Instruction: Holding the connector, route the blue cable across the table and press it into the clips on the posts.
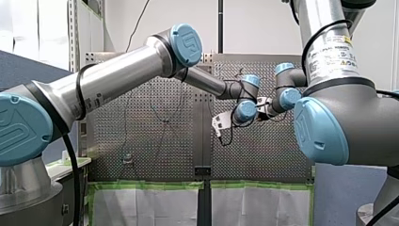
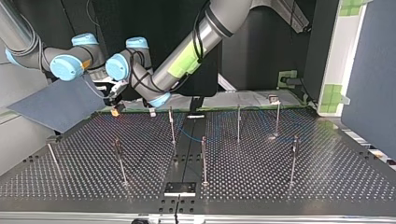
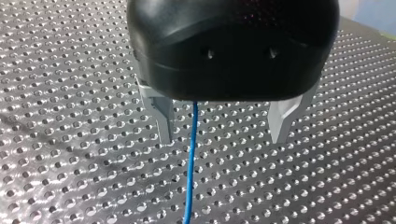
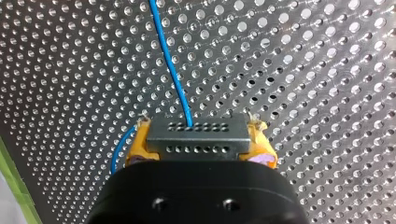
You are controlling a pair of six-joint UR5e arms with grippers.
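LAB FLOOR: The robot's left gripper (image 3: 223, 137), black with bare metal fingers (image 3: 163, 123), is hanging wide open over the perforated metal table (image 3: 70, 70) and gripping nothing, while the thin blue cable (image 3: 191, 163) is passing between its fingers. The right gripper (image 4: 198, 140) is clamping its yellow pads (image 4: 135, 150) on the grey pierced metal connector (image 4: 219, 140), from which the cable is leading away over the table. Routing well probably means the right arm keeping the line taut while the left closes lightly and guides it down into each clip. Counting left to right from across the table: seven slim metal posts (image 2: 204, 158), one cable, one connector, two grippers. The clips are too small to make out.
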